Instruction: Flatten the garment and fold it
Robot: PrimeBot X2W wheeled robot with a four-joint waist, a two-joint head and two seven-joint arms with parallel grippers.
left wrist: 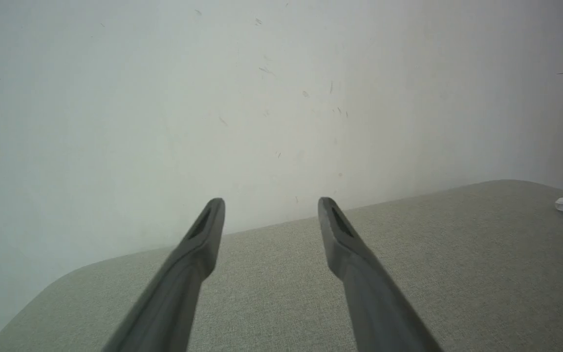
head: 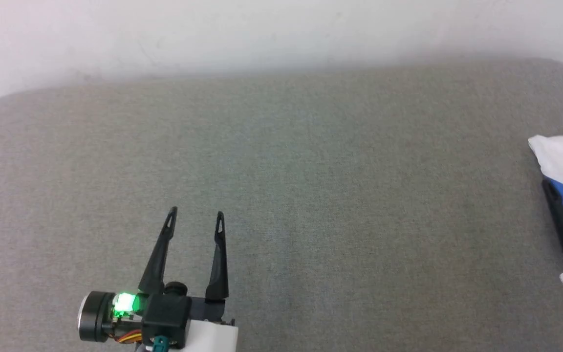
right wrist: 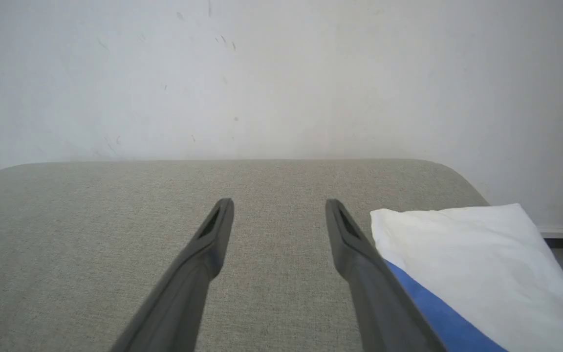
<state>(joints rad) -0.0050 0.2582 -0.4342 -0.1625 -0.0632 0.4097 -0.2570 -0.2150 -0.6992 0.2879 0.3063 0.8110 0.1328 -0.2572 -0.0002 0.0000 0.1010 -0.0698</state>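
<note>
Left gripper (head: 196,213) spread wide and empty over bare grey worktop (head: 311,171), standing by, I'd say. Right gripper (right wrist: 279,203) is released too, one finger at the edge of the garment (right wrist: 457,254), which lies compact at the worktop's right end. The right wrist view reveals blue under white, while the left wrist view catches a white corner.

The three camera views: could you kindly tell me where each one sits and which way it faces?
Head view: on the head, facing forward and down at the grey cushion; left gripper open at lower left, right gripper at the right edge by the garment.
Left wrist view: on the left wrist, facing along its spread fingers toward the white wall.
Right wrist view: on the right wrist, facing along its spread fingers; garment at lower right.
Shared: all three show cushion and garment.
</note>
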